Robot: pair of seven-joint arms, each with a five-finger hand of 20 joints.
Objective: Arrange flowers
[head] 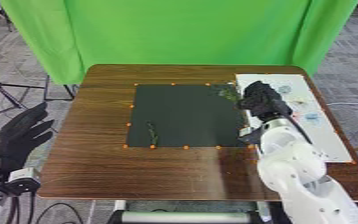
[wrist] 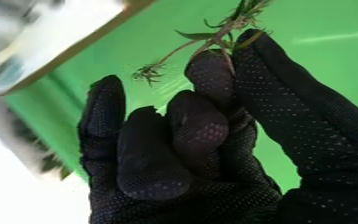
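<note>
R hand (wrist: 202, 192) pinches sprig (wrist: 222, 34) by stem, thumb to finger, at mat's (head: 184, 110) far-right corner — prob. to spare leaves. 2nd sprig (head: 152, 134) lies near-left on mat. L hand (head: 14, 132) relaxed, fingers extended, beside table (head: 87, 175) — likely idle.

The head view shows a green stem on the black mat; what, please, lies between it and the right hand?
In the head view, only a bare stretch of black mat lies between the green stem and the right hand.
</note>
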